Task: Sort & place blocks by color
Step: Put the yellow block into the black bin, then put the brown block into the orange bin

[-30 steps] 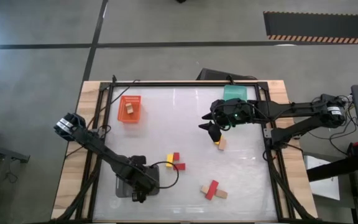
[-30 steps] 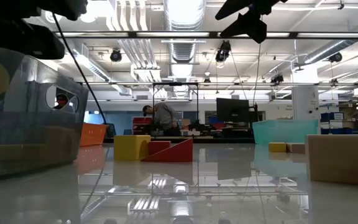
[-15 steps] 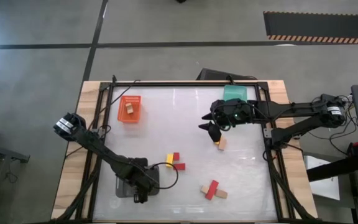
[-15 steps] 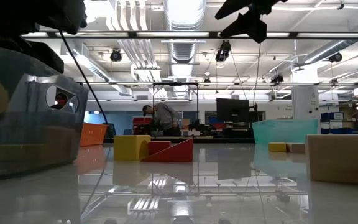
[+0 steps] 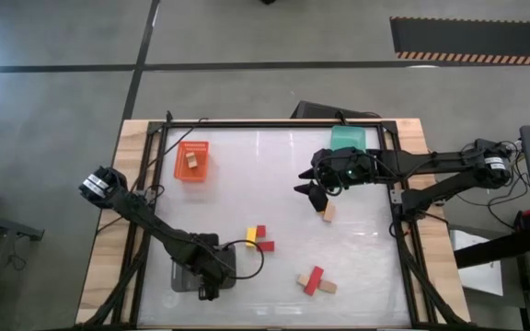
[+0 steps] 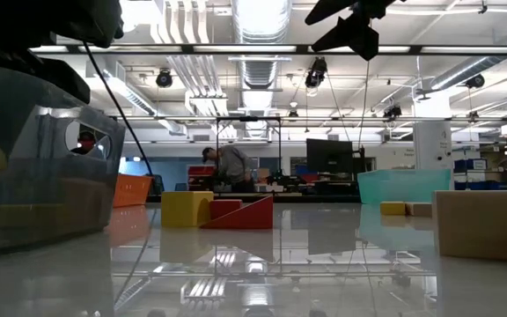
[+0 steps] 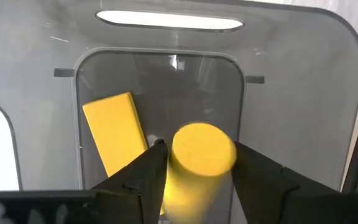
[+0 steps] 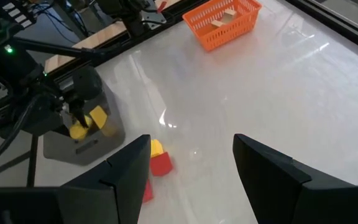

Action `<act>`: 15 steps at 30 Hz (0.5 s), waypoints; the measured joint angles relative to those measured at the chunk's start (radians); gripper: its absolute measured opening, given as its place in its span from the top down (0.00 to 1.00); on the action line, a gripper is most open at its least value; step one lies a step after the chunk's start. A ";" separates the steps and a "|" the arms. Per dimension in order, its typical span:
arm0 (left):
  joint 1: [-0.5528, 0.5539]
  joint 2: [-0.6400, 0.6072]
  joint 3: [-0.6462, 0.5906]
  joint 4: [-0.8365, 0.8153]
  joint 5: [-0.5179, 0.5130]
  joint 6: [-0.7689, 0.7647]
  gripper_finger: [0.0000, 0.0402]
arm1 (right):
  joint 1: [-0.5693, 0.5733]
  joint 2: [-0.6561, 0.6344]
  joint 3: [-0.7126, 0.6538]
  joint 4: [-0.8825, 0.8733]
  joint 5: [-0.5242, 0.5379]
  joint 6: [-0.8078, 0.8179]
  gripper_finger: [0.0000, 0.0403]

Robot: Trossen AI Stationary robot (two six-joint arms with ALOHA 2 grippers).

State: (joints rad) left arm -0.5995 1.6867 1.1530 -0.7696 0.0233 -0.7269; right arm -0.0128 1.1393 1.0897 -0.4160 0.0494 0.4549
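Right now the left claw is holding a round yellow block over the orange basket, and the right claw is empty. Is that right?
Almost. The left claw does grip the round yellow block, but over the clear grey plastic tray, not the orange mesh basket, which sits at the table's far end. The left wrist view shows it. The right claw is empty and open, as you said.

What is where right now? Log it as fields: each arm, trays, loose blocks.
left gripper: over grey tray, fingers shut on yellow cylinder
grey tray contents: flat yellow block
right gripper: open, above table middle, empty
orange tray: tan block inside
green tray: far right
loose blocks: yellow-red cluster, red-tan pair, tan block
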 joint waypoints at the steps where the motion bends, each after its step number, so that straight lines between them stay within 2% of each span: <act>1: 0.000 0.000 0.000 0.000 0.001 0.000 0.60 | 0.000 0.000 0.000 0.000 0.000 0.001 0.46; 9: 0.000 -0.003 0.000 -0.014 0.010 0.000 0.59 | 0.002 0.000 0.000 0.000 0.000 0.024 0.46; 15: 0.005 -0.063 0.008 -0.040 0.055 0.000 0.59 | 0.002 0.000 0.000 0.000 -0.012 0.138 0.46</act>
State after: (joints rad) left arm -0.5945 1.6237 1.1609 -0.8099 0.0787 -0.7272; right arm -0.0109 1.1393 1.0897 -0.4160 0.0369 0.5934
